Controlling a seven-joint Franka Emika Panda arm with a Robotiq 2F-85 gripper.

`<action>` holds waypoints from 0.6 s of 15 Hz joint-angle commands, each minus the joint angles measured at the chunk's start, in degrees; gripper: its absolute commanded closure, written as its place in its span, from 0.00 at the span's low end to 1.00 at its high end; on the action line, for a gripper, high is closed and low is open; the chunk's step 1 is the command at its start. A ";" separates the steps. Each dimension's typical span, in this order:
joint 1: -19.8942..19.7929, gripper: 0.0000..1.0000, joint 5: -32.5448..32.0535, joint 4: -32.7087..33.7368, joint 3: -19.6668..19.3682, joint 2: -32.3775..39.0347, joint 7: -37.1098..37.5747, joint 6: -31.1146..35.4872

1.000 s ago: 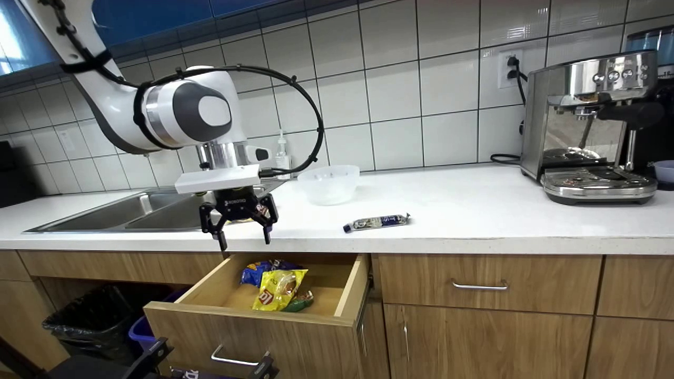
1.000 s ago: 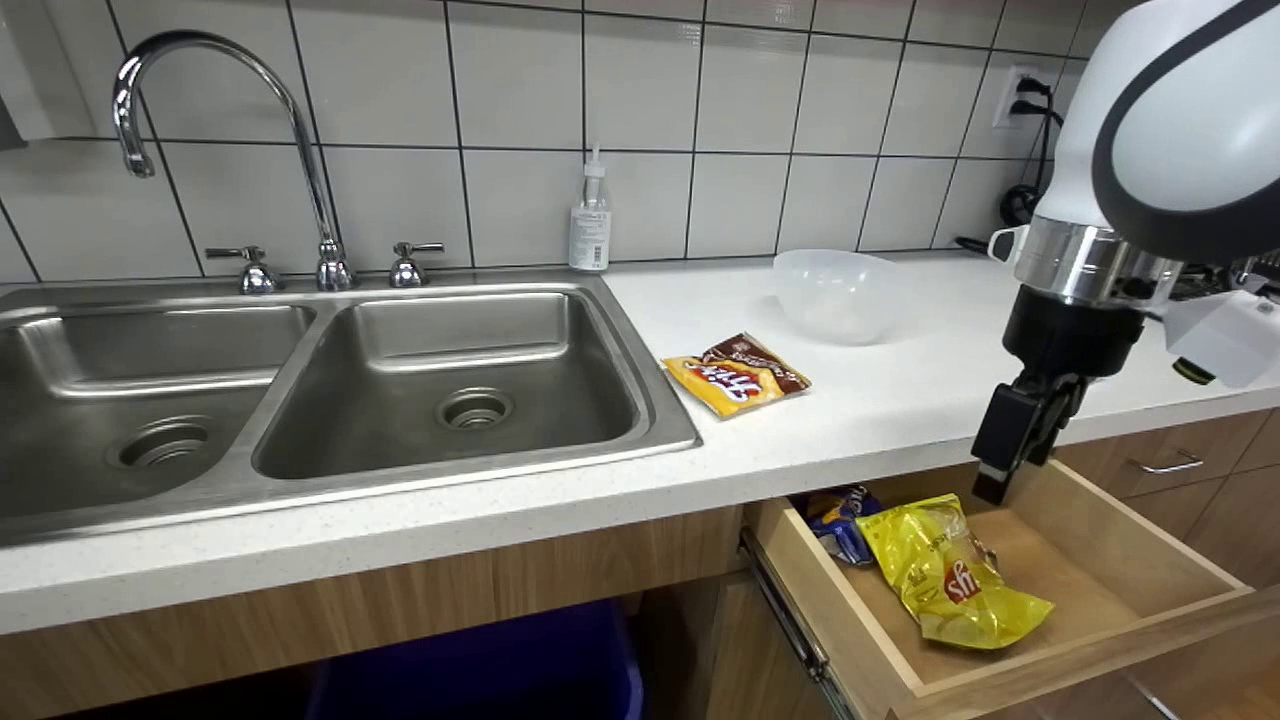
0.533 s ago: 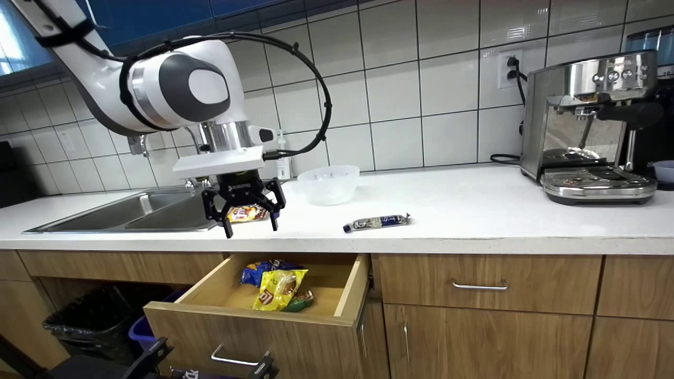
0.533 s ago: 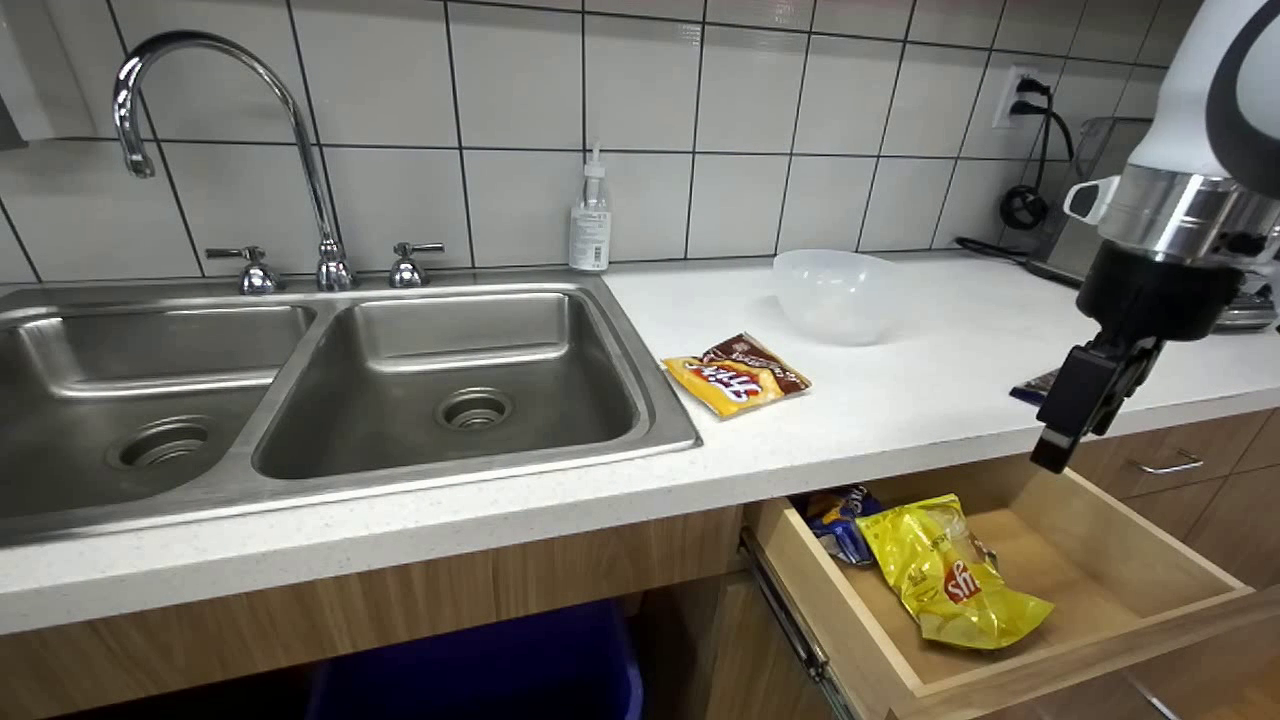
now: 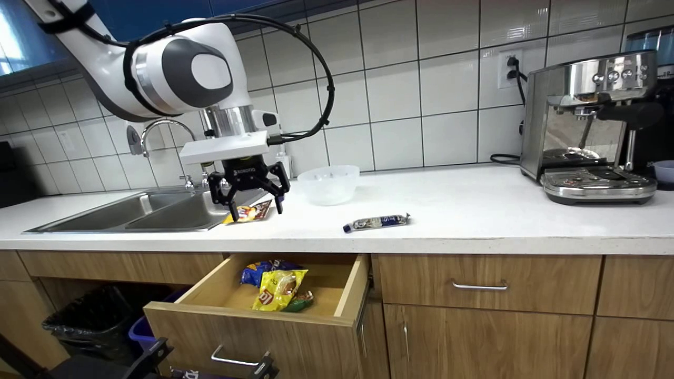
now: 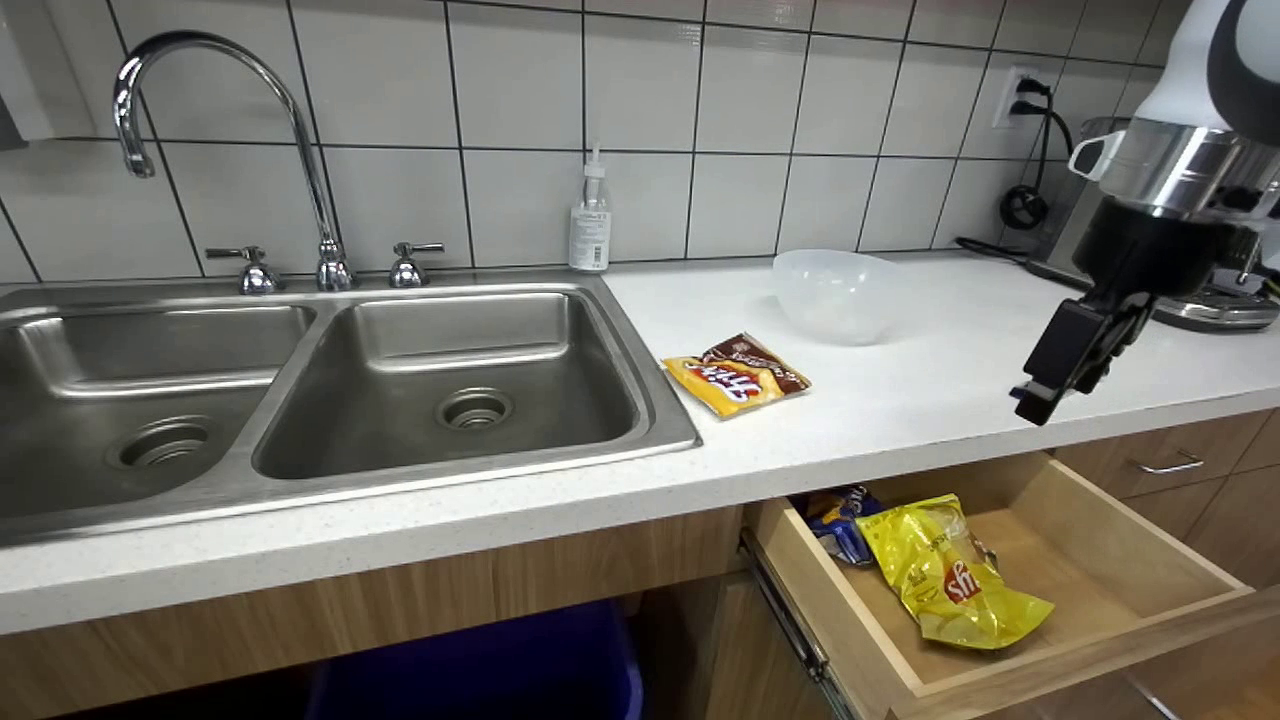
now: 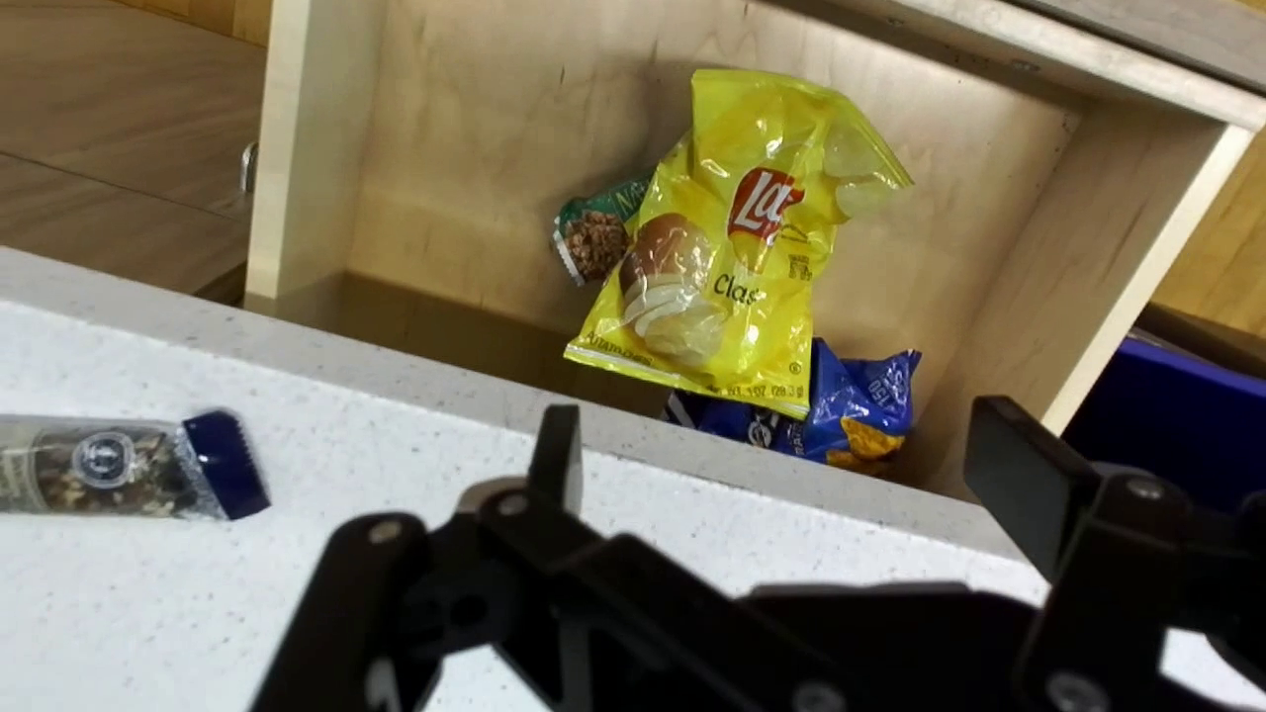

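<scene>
1. We see the gripper (image 5: 257, 215) left of centre in an exterior view, its jaws standing well apart, above the counter (image 7: 326, 415).
2. In the wrist view we find the yellow chip bag (image 7: 737, 257) at upper centre, inside the pulled-out drawer (image 7: 475, 119), partly covering a blue snack bag (image 7: 860, 396) and a green packet (image 7: 598, 232).
3. We spot a wrapped bar (image 7: 109, 465) on the counter, at the wrist view's left edge.
4. Near the middle of an exterior view, we see an orange-and-brown packet (image 6: 737, 375) just beside the sink (image 6: 660, 400); a translucent bowl (image 6: 838, 295) stands near it, farther up the frame.
</scene>
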 commanded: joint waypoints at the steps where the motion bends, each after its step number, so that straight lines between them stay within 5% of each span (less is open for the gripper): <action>1: 1.71 0.00 2.72 4.93 -0.49 2.77 -3.71 -1.84; 9: 1.56 0.00 4.33 16.78 1.43 11.60 -13.87 -5.30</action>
